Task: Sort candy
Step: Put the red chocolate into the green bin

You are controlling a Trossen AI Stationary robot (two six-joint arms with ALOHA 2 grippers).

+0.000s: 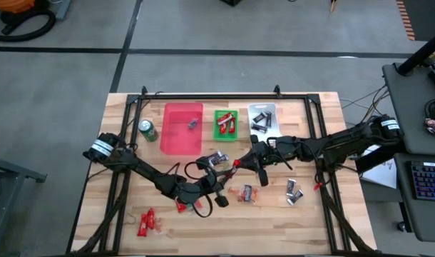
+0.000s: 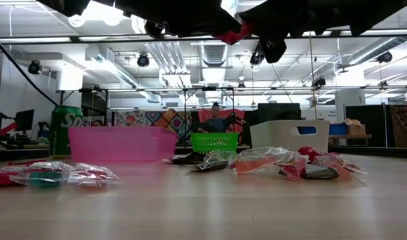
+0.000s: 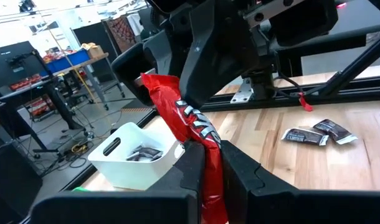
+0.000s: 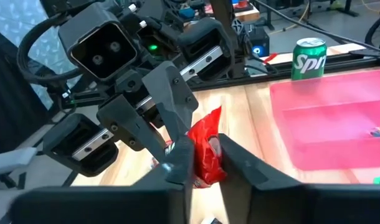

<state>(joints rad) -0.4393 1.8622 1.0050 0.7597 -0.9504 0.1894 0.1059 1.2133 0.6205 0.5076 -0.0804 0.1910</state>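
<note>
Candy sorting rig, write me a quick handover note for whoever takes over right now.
Left gripper: shut on the red candy, raised above mid-table.
Right gripper: closed on the same candy's other end, so this looks like a handover between arms.
Done: red pieces in the green basket, dark ones in the white bin, one piece in the pink bin.
Left: loose candy on the table centre, front left and right.

Can (image 1: 147,130) left of three bins (image 1: 183,128) in row
</note>
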